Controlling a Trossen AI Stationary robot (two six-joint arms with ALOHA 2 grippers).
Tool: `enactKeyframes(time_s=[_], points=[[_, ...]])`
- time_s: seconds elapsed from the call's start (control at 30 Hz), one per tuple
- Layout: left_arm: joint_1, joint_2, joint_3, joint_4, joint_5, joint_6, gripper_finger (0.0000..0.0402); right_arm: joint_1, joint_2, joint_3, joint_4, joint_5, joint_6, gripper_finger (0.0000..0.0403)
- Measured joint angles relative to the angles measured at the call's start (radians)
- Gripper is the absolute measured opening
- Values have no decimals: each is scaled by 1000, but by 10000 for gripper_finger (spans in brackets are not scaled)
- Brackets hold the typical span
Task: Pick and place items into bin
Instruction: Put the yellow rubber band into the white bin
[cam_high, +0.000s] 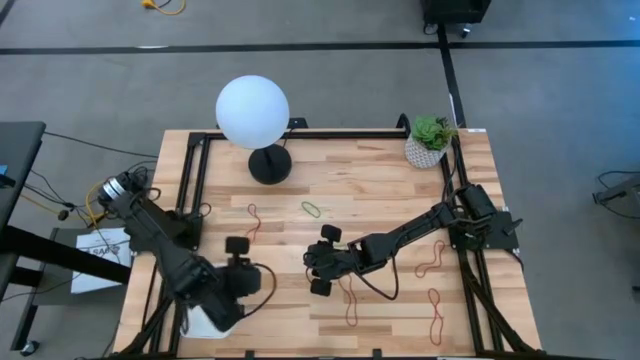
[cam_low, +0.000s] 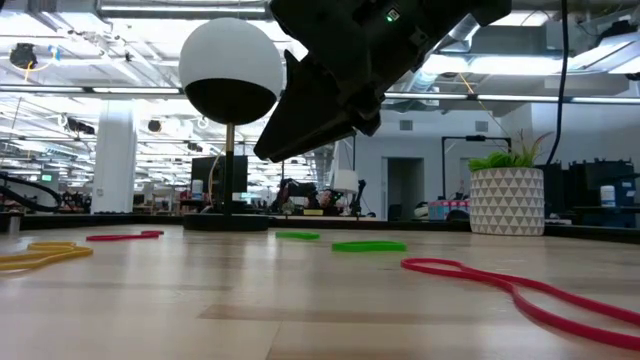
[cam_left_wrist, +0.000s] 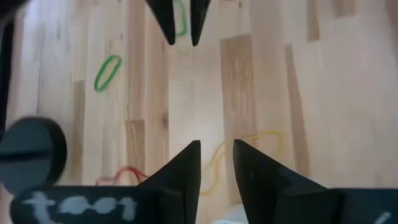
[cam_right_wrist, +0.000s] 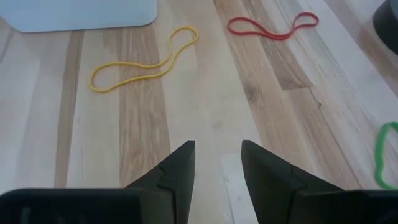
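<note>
Wooden table (cam_high: 370, 190); white globe lamp (cam_high: 253, 111) on black base at rear centre; potted plant (cam_high: 430, 141) at rear right corner.

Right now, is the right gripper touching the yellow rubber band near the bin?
Apart. The right wrist view shows the right gripper open and empty, with bare wood between its fingertips and the yellow rubber band, which lies beside the bin.

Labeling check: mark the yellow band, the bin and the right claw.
yellow rubber band (cam_right_wrist: 144, 61): right wrist view, on the strand at its narrow waist.
bin (cam_right_wrist: 81, 15): right wrist view, on its white wall.
right claw (cam_right_wrist: 217, 168): right wrist view, midway between fingertips.
</note>
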Motion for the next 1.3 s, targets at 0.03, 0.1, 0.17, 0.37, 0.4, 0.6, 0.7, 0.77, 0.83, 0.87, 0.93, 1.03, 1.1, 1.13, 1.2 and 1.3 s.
enactKeyframes(time_s=[0.03,0.1,0.17,0.37,0.4,0.6,0.7,0.77,0.83,0.87,0.93,1.03,1.1,1.13,1.2,1.3], points=[[17,5,-12,13,16,37,84,0,0,0,0,0,0,127],[58,20,-51,30,57,87,83,0,0,0,0,0,0,127],[98,32,-103,51,110,138,83,0,0,0,1,0,0,127],[203,50,-278,213,275,405,83,0,0,0,5,0,0,127],[218,50,-303,252,293,438,83,0,0,0,5,0,0,127],[298,50,-413,429,413,461,83,0,0,0,11,0,0,127],[320,50,-464,534,448,460,83,-1,0,0,12,0,0,127],[331,50,-500,594,470,468,83,-1,0,0,11,0,0,127],[338,50,-533,629,493,480,83,-1,0,0,12,0,0,127],[341,50,-544,630,501,482,83,-1,0,0,11,0,0,127],[342,50,-564,633,512,478,83,-1,0,0,11,0,0,127],[343,50,-588,646,518,470,83,-4,0,0,11,0,0,127],[343,49,-596,658,517,469,83,-5,0,0,11,0,0,127],[343,49,-600,666,517,469,83,-5,0,0,11,0,0,127],[344,48,-609,692,513,468,83,-5,0,0,11,0,0,127],[346,45,-626,729,513,489,83,-5,0,0,11,0,0,127]])
